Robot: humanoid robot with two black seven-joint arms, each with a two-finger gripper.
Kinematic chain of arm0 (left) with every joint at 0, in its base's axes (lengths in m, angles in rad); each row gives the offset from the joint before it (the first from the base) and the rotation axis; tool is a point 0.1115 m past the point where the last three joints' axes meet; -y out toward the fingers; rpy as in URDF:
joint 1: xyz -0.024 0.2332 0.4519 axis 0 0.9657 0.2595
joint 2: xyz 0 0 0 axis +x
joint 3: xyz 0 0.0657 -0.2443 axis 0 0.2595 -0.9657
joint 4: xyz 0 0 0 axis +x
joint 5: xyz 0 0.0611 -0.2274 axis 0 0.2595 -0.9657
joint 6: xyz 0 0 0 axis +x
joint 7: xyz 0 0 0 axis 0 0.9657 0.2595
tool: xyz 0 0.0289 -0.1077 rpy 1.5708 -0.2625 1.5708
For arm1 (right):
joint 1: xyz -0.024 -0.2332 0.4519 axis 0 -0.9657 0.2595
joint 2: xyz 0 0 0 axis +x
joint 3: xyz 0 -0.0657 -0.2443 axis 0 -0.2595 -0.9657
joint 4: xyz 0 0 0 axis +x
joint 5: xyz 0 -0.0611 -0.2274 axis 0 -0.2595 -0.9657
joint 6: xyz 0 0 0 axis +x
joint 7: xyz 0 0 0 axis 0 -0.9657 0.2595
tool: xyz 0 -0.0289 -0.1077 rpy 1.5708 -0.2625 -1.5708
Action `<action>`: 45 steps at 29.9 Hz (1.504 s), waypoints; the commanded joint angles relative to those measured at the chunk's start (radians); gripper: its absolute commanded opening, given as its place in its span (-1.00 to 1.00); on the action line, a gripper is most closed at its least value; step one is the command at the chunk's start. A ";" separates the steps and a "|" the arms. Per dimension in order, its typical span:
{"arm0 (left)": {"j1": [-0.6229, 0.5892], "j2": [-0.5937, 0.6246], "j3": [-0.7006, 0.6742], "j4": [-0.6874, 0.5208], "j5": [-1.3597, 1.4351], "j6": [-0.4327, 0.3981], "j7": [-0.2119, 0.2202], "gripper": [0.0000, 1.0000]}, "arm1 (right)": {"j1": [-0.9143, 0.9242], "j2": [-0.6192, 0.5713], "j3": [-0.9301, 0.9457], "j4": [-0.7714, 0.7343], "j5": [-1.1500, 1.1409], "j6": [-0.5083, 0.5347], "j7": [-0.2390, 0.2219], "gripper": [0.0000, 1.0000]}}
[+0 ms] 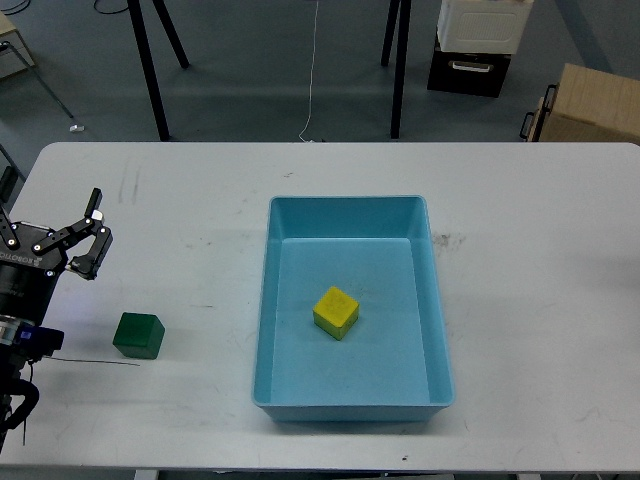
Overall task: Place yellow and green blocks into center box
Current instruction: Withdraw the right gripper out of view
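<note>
Halfway there by the look of it: the yellow block [336, 312] sits on the floor of the blue box [275, 300], a little left of centre and turned at an angle, clear of every wall, so that one needs nothing more from you. The green block [138, 335] is the job in hand, and it rests on the white tabletop [200, 200] out to the left, well apart from the box and nearer the front edge than the back. Your left gripper [93, 240] hangs just beyond that cube, farther from you and slightly left of it, its fingers [94, 205] spread apart with nothing between them, which reads as a hand ready to drop onto the block, not one carrying anything. To take it you would bring the gripper back toward the near edge and a touch right, then down over the cube. A thin dark line runs along the tabletop just near of the green block; watch it, though what it is I cannot tell. Your right arm is nowhere in view, so this pick belongs to the left side, and the box's left wall is the thing to lift over.
</note>
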 commanded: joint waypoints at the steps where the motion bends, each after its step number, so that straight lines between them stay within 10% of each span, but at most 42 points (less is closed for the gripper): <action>1: 0.006 0.020 -0.013 -0.020 -0.002 0.044 -0.011 1.00 | -0.236 0.178 0.059 0.155 -0.037 0.000 0.001 1.00; 7: 0.031 0.020 -0.026 -0.044 -0.004 0.067 -0.011 1.00 | -0.404 0.450 0.054 0.270 -0.140 0.000 0.001 1.00; 14: 0.037 0.014 -0.136 -0.045 -0.007 0.081 -0.014 1.00 | -0.429 0.485 0.051 0.270 -0.213 0.000 0.003 1.00; 20: -0.023 0.024 -0.360 -0.022 0.002 0.077 -0.123 1.00 | -0.435 0.493 0.056 0.302 -0.223 -0.024 0.006 1.00; 29: -0.169 0.374 -0.320 0.118 0.065 -0.032 -0.043 1.00 | -0.453 0.485 0.089 0.338 -0.223 -0.040 0.015 1.00; 35: -0.240 0.700 -0.040 0.120 0.085 0.012 -0.039 1.00 | -0.453 0.485 0.138 0.385 -0.213 -0.087 0.039 0.99; 45: -0.918 0.951 0.851 -0.087 0.317 -0.067 0.041 1.00 | -0.427 0.496 0.137 0.379 -0.052 -0.097 0.069 1.00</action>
